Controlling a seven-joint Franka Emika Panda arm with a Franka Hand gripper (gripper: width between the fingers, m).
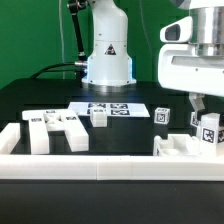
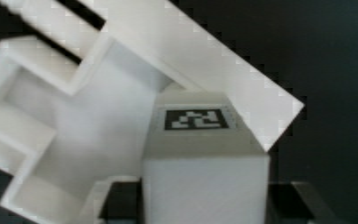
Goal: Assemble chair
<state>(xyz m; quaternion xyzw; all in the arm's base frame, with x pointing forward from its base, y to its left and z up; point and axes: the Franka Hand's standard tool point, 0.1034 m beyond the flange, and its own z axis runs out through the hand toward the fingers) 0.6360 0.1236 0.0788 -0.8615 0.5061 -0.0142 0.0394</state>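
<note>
One pincer: the pincer (image 2: pixel 201 192) is clamped on a tagged white chair block (image 2: pixel 204 160), a dark finger on either side.
Held block: its long axis runs straight out from the pincer; in the exterior view it stands upright, low over the bench (image 1: pixel 40 98).
Bearing: the framed chair piece (image 1: pixel 178 147) lies just below the block, towards the exterior view's left. Whether they touch cannot be told.
Judgement: the coming move likely turns the block in place, then lets it go.
Surface: flat black bench.
Room: tight. The border wall (image 1: pixel 100 165) runs just in front and a tagged cube (image 1: pixel 162 114) sits near. The marker board (image 1: pixel 140 108) and large chair slab (image 1: pixel 55 128) lie side by side.
</note>
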